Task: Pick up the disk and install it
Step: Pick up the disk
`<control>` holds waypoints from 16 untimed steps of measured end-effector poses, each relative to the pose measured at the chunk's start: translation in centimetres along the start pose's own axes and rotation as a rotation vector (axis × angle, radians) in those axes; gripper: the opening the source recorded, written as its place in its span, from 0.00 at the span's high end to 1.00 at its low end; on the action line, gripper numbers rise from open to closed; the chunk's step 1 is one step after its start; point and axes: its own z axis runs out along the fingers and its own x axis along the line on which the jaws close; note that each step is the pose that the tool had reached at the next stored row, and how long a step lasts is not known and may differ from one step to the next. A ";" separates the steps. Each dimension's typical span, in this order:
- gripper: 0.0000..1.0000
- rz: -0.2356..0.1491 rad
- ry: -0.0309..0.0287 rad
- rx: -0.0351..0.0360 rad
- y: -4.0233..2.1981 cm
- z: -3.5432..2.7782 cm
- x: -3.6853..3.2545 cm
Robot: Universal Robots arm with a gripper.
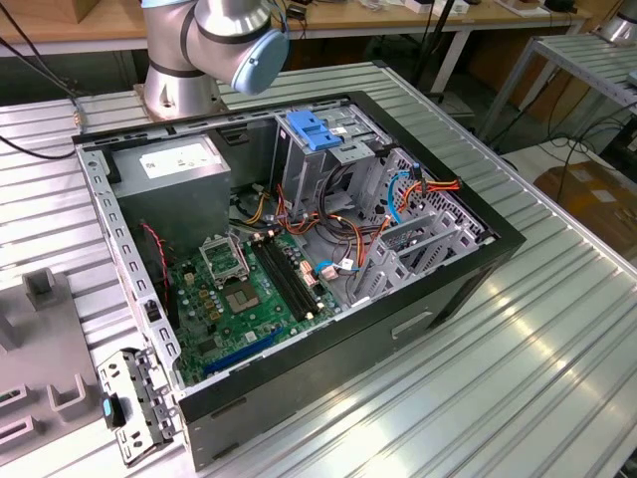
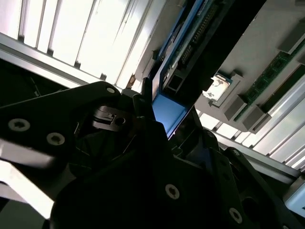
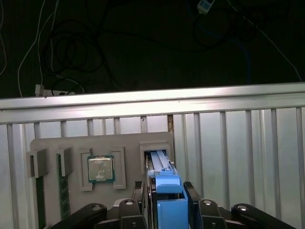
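Note:
In the first wrist view the disk [image 3: 161,164] stands on edge in a slot of the grey fixture tray [image 3: 52,145]. Its blue carrier bracket [image 3: 167,193] faces the camera. My gripper [image 3: 166,191] has a black finger on each side of the bracket and looks shut on it. In the second wrist view the gripper [image 2: 162,119] holds the same blue bracket [image 2: 167,112], and the disk's edge [image 2: 183,45] runs away from the fingers. In the exterior view the open computer case [image 1: 478,254] lies on the metal table, with a grey drive cage [image 1: 299,169] inside.
A processor chip [image 3: 100,168] and a memory stick [image 3: 62,188] lie in the tray beside the disk. The ribbed table ends at a rail [image 3: 152,100], with cables on the dark floor beyond. The arm's base [image 1: 179,80] stands behind the case. A blue caddy [image 1: 314,129] tops the cage.

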 end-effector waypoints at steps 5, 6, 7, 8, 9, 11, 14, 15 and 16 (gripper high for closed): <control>0.55 0.000 0.0006 -0.0002 0.00 0.24 0.00; 0.56 0.000 0.0005 -0.0001 0.00 0.25 0.00; 0.62 0.000 0.0005 0.0000 0.00 0.25 0.00; 0.62 0.000 0.0005 0.0000 0.00 0.25 0.00; 0.63 0.000 0.0005 -0.0001 0.00 0.25 0.00; 0.63 0.000 0.0005 -0.0001 0.00 0.25 0.00; 0.63 0.000 0.0005 0.0000 0.00 0.26 0.00; 0.63 0.000 0.0005 -0.0001 0.00 0.26 0.00; 0.63 -0.010 0.0004 0.0000 0.01 0.27 0.01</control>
